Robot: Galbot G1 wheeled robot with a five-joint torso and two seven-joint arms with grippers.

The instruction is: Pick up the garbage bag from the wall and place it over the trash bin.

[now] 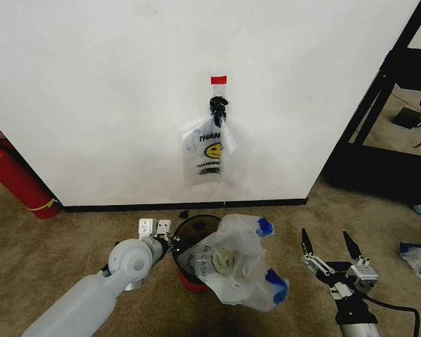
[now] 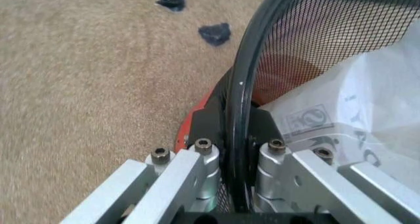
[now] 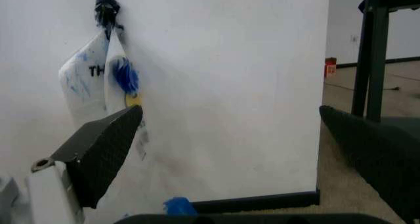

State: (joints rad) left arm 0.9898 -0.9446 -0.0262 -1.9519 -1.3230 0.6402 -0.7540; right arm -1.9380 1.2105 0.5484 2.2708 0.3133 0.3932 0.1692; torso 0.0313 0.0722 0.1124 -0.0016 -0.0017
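Bin (image 1: 189, 242) rim is clamped by left gripper (image 2: 237, 152), prob. to steady it; bag (image 1: 235, 270) draped over far side. Right gripper (image 1: 330, 249) spread wide, holding nothing.

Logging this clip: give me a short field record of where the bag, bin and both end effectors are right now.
bag: draped over the bin, partly inside, blue handles loose
bin: on the carpet by the wall
left end effector: fingers either side of the bin rim
right end effector: open, free, right of the bin
hook: holds another bag
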